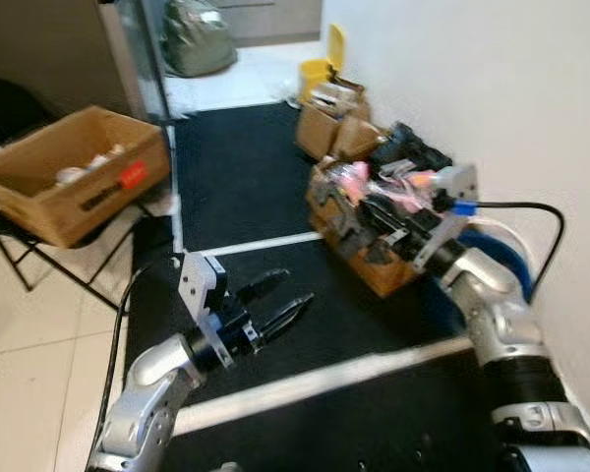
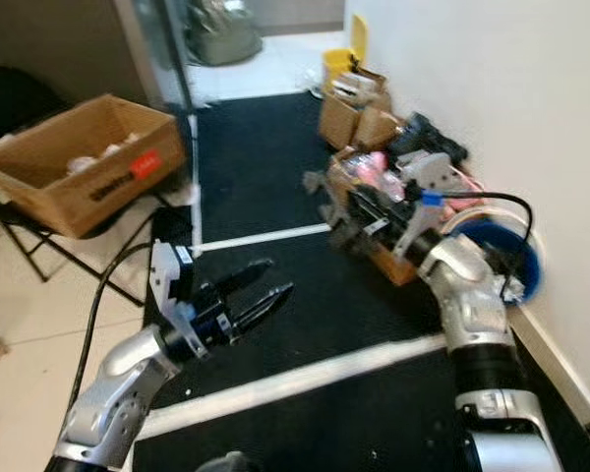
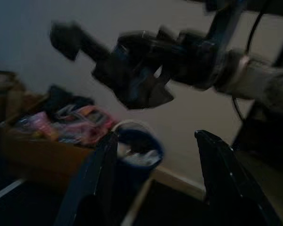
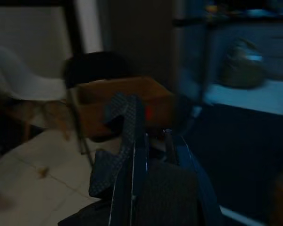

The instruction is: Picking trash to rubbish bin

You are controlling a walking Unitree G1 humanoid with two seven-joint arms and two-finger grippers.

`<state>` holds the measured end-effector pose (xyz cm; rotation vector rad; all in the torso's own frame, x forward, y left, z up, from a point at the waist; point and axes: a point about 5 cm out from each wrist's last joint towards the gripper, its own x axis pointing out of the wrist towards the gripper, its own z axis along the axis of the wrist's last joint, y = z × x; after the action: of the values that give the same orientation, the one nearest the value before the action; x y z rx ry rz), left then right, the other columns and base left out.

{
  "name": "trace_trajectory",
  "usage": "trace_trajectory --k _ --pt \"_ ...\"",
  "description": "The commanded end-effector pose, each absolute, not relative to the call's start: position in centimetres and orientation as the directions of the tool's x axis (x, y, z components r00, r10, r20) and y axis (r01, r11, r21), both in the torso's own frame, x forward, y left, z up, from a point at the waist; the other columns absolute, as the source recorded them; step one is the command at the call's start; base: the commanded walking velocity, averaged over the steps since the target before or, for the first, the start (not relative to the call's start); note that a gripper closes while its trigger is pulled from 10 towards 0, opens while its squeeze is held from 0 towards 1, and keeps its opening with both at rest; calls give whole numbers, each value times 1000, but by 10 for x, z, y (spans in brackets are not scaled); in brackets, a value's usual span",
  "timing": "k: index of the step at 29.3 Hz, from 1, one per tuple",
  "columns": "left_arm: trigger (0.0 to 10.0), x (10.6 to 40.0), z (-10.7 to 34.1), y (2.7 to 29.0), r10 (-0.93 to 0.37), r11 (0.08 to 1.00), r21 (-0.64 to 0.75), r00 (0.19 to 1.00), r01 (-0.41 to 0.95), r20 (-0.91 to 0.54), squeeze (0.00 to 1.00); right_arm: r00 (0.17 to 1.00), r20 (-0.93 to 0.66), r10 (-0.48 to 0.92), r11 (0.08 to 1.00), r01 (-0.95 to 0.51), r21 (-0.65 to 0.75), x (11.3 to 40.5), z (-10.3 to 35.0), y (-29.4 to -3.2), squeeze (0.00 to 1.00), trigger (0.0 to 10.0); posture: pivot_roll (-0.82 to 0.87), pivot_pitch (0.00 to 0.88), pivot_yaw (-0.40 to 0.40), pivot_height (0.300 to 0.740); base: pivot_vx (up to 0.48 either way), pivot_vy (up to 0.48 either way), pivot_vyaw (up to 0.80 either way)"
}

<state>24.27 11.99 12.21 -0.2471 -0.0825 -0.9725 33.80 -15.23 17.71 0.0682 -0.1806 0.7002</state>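
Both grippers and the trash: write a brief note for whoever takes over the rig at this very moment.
Left gripper: open, holding nothing, hovering low over the black mat.
Right gripper: raised beside the wall, shut on a dark piece of trash.
Blue bin: against the wall behind the right forearm, some white scraps already inside.
Cardboard box of pink clutter: beside the bin on the mat.
Done: one piece picked up.
Left: carry it over the bin, release, then look for more trash.
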Motion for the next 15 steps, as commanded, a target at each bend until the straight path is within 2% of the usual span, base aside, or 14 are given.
trace_trajectory --k 1,14,15 --pt "10000 242 121 116 -816 525 -172 550 834 177 0 775 163 611 785 -619 2 337 172 -162 0 10000 29 0 -28 740 439 0 0" --pt "10000 243 119 116 -819 521 -170 546 837 179 0 777 167 607 789 -615 -10 337 173 -163 0 10000 26 0 -28 740 439 0 0" --pt "10000 243 119 116 -819 520 -170 545 837 179 0 769 163 618 781 -624 -17 337 173 -163 0 10000 26 0 -28 740 442 0 756"
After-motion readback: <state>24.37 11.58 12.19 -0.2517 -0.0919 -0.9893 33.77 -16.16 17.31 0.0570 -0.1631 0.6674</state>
